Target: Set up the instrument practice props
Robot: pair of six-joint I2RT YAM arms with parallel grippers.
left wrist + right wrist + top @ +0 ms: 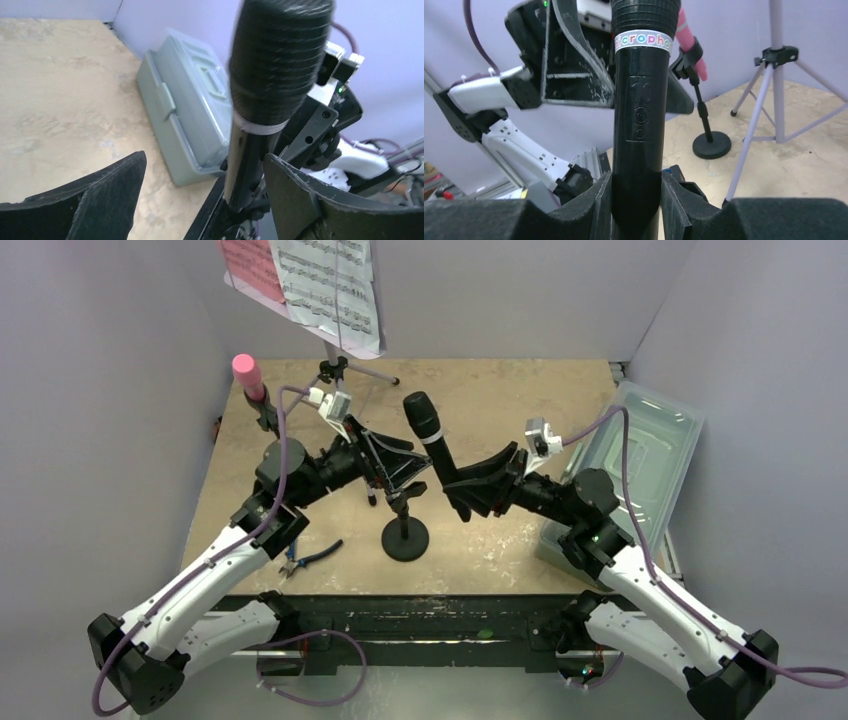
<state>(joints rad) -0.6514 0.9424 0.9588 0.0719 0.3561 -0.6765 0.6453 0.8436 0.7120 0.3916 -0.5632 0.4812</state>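
My right gripper (462, 492) is shut on the handle of the black microphone (424, 426) and holds it upright, head up, above the black round-based pole (405, 532). The right wrist view shows both pads pressed on the microphone (639, 125), the gripper (636, 192) closed around it. My left gripper (397, 476) is open beside the pole's top; in its wrist view the microphone (275, 65) stands near the right finger (310, 200), untouched. The pink microphone (246, 374) sits on its own pole at the back left. The music desk's lavender pole (333, 365) carries pink and white pages (310, 280).
Blue-handled pliers (310, 558) lie on the table in front of the left arm. A clear plastic tub (640, 465) stands at the right wall and also shows in the left wrist view (185, 115). The tripod legs (774, 100) spread at the back.
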